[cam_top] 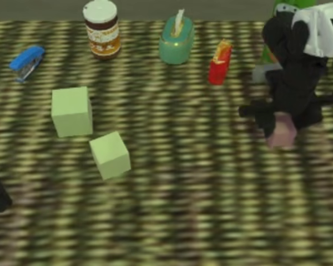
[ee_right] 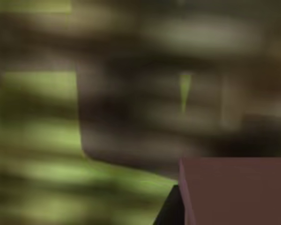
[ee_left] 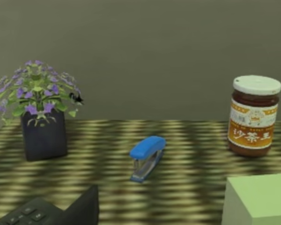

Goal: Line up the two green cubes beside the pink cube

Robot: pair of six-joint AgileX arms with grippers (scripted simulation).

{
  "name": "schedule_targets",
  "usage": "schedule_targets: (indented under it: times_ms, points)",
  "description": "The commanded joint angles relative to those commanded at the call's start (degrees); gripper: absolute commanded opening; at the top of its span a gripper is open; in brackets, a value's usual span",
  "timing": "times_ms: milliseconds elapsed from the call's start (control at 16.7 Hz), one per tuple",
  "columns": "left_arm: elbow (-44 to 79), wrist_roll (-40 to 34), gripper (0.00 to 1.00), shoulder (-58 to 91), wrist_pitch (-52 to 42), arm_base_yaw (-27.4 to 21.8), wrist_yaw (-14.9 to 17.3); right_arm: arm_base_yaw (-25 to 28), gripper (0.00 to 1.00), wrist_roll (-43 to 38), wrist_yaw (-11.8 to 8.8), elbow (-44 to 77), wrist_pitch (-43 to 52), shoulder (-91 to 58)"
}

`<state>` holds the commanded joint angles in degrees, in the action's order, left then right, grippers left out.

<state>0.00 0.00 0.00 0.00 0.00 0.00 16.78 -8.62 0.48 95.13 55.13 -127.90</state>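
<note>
Looking down from the top view, you see the right gripper [cam_top: 278, 123] low over the pink cube [cam_top: 282, 133] at the table's right side; the black arm covers most of that small, dusty-pink matte block, and you cannot tell whether the fingers have closed on it. The two green cubes sit well apart from it on the left half: the larger green cube [cam_top: 71, 111] and, just beside it toward the near edge, the smaller green cube [cam_top: 110, 154], turned at an angle. Both are plain, pale lime and matte. Along the far edge stand a blue stapler [cam_top: 26, 62], a sauce jar [cam_top: 102, 29], a teal tissue holder [cam_top: 176, 40] and a red fries box [cam_top: 220, 62]. The left arm is parked at the left edge.

In the left wrist view you see a corner of the larger green cube [ee_left: 258, 199], with the stapler [ee_left: 147, 157], the jar [ee_left: 253, 123] and a potted purple flower [ee_left: 41, 112] beyond it.

In the right wrist view the pink cube [ee_right: 236, 190] fills one corner, flat-faced and sharp-edged, against the blurred woven table [ee_right: 37, 140].
</note>
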Motion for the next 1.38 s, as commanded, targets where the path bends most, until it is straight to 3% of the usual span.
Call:
schedule_targets:
  times_ms: [300,720,1380]
  points:
    - [0.0,0.0,1.00,0.0,0.0,0.0,0.0,0.2,0.00,0.0,0.0,6.7,10.4,3.0]
    - [0.0,0.0,1.00,0.0,0.0,0.0,0.0,0.7,0.00,-1.0,0.0,7.0,11.2,3.8]
    - [0.0,0.0,1.00,0.0,0.0,0.0,0.0,16.9,0.00,-25.0,0.6,-3.7,10.9,14.0]
